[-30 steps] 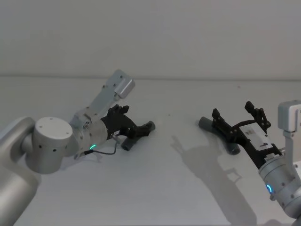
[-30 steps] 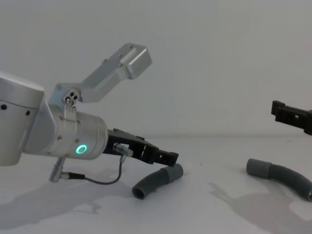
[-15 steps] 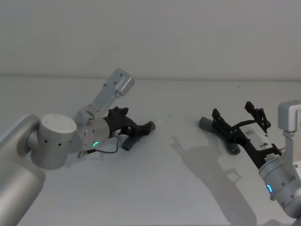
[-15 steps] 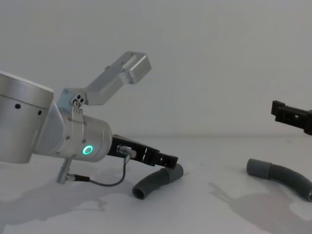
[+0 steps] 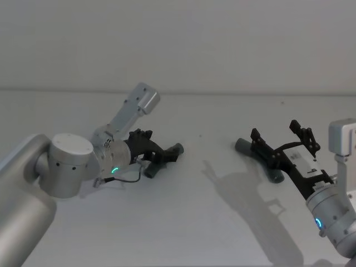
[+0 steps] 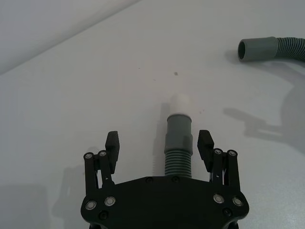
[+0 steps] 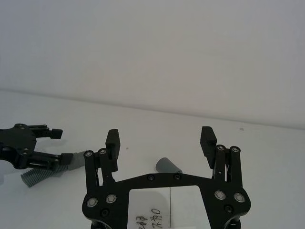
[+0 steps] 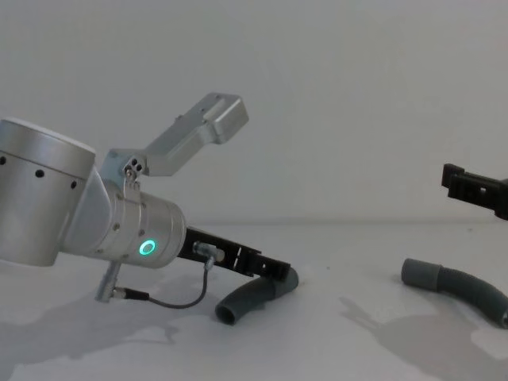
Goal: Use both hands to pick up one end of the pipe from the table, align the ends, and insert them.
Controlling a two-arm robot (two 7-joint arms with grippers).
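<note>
My left claw (image 6: 158, 141) is wide open, straddling the short hose (image 6: 178, 148) lying on the bench (image 5: 183, 222) at left; my right claw (image 7: 160, 136), also open, hangs over the long hose (image 8: 452, 284) at right.

Short hose (image 8: 252, 294) lies left, longer hose (image 8: 459, 286) right.

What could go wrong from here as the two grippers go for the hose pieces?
The open left gripper straddles the short hose off-centre, nearer one finger, so closing may shove or twist it and mispoint its tip.
The open right gripper hangs well above the curved longer hose; coming down, it could grab the bend instead of the socket cuff, making alignment harder.
</note>
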